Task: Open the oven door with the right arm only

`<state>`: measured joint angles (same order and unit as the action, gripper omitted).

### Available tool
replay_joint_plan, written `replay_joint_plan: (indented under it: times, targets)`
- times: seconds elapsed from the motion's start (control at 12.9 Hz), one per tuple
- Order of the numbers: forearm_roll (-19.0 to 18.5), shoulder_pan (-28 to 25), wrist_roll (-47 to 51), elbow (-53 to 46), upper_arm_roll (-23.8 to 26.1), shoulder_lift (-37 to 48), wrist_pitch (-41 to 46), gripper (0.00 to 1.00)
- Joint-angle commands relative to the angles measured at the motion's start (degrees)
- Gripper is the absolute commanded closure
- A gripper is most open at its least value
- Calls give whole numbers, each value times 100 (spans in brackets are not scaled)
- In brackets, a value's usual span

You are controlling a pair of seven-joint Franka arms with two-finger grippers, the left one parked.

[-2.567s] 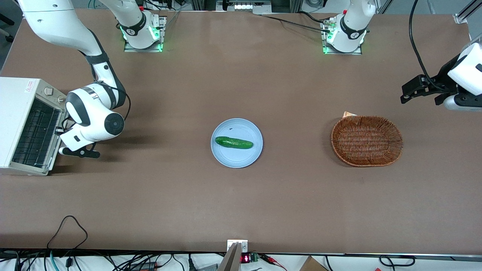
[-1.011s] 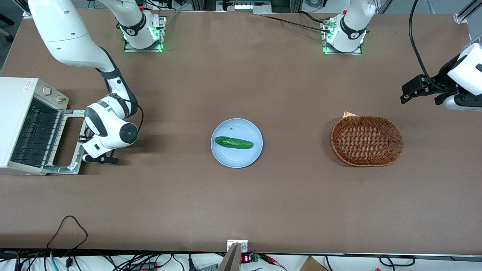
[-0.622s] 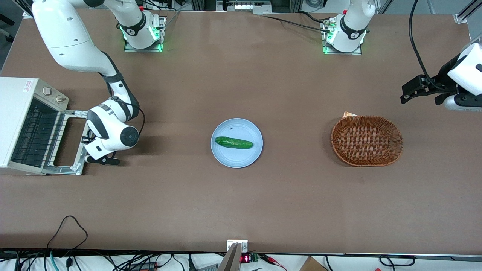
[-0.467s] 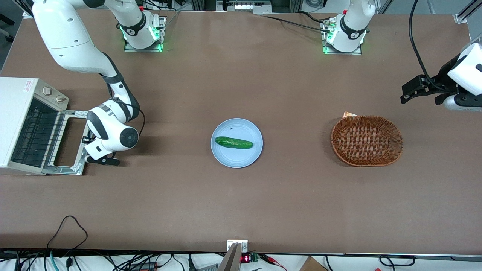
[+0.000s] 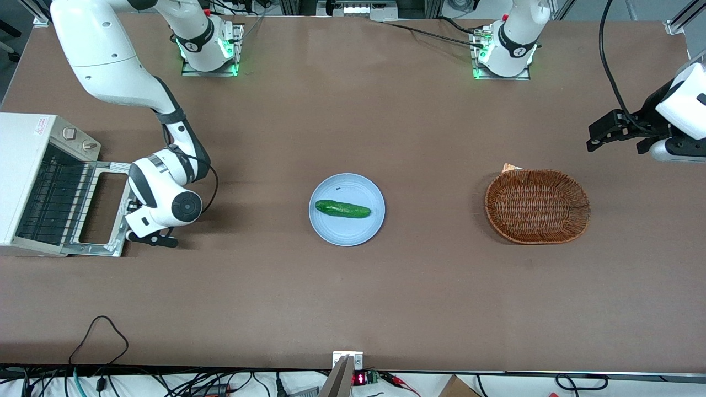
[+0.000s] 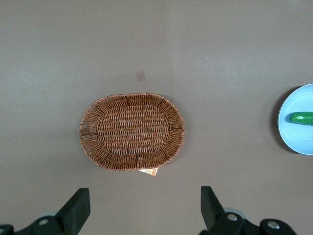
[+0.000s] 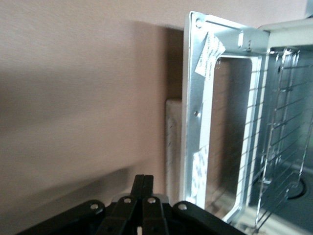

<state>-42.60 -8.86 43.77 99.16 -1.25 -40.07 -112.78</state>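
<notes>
The brown worktop [image 5: 353, 286] carries everything, and the oven [image 5: 33, 182] serves here as the landmark; it stands at the working arm's end of the worktop, cream-white, with two round knobs [image 5: 80, 139] and a red-marked sticker [image 5: 42, 124] on top whose writing is too small to read. The right arm [image 5: 110, 60] reaches from its base down to just in front of the oven. The oven door [image 5: 102, 207] lies folded down flat in front of the oven, fully open, with the wire rack [image 5: 52, 198] showing inside the oven. In the right wrist view the door frame [image 7: 198, 122] bears two pale stickers [image 7: 209, 54], their print unreadable. The tool [image 5: 154, 238] hangs just off the door's outer edge, close beside the handle; its two fingers [image 7: 143, 196] are pressed together with nothing between them. Well away from the oven, toward the middle of the worktop, a pale blue plate [image 5: 367, 226] holds a cucumber [image 5: 342, 209]. Farther still from the oven, toward the parked arm's end, sits a wicker basket [image 5: 537, 206]
</notes>
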Motion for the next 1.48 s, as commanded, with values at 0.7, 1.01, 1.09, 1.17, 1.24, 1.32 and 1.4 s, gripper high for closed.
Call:
replay_joint_plan:
  times: [0.7,1.01,1.09,1.17,1.24,1.32,1.4]
  targets:
    - [3908,-28,-1800,-2268,-77,1045,3199,0]
    - [4451,288,-2635,-2516,-78,1606,3579,0]
    - [4575,332,-2802,-2516,-86,1756,3588,0]
    - [4585,333,-2960,-2507,-86,1923,3597,0]
    - [4585,333,-3014,-2464,-78,2046,3562,0]
    - [4577,333,-3067,-2202,-86,2308,3466,0]
    - [4481,254,-3372,-1756,-86,2633,3169,0]
